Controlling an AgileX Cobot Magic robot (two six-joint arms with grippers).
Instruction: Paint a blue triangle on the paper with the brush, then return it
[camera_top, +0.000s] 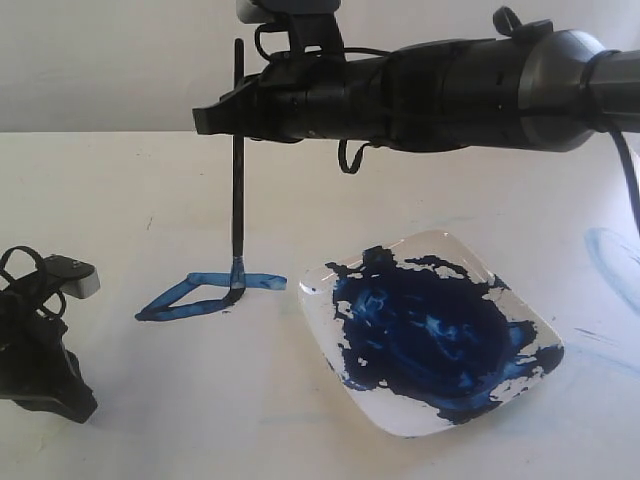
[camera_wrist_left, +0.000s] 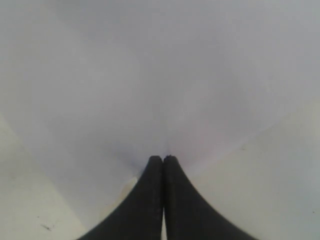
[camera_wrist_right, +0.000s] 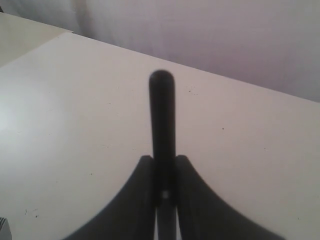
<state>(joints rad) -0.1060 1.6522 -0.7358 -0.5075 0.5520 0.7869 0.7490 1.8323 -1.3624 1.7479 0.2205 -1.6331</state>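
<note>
Held upright in the black right gripper (camera_top: 232, 108), pinched: long thin black-handled brush (camera_top: 238, 200), tip on streaky blue triangle outline (camera_top: 190, 298), near white plate (camera_top: 316, 300) of blue paint. Black left gripper (camera_wrist_left: 163, 159) closed, empty, over white paper sheet (camera_wrist_left: 150, 75).

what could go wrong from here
The brush tip sits on the blue triangle; a sideways lift could smear the outline. The right gripper pinches the handle only near its top, so the brush might swivel. Carrying it back low could clip the plate of wet paint.
</note>
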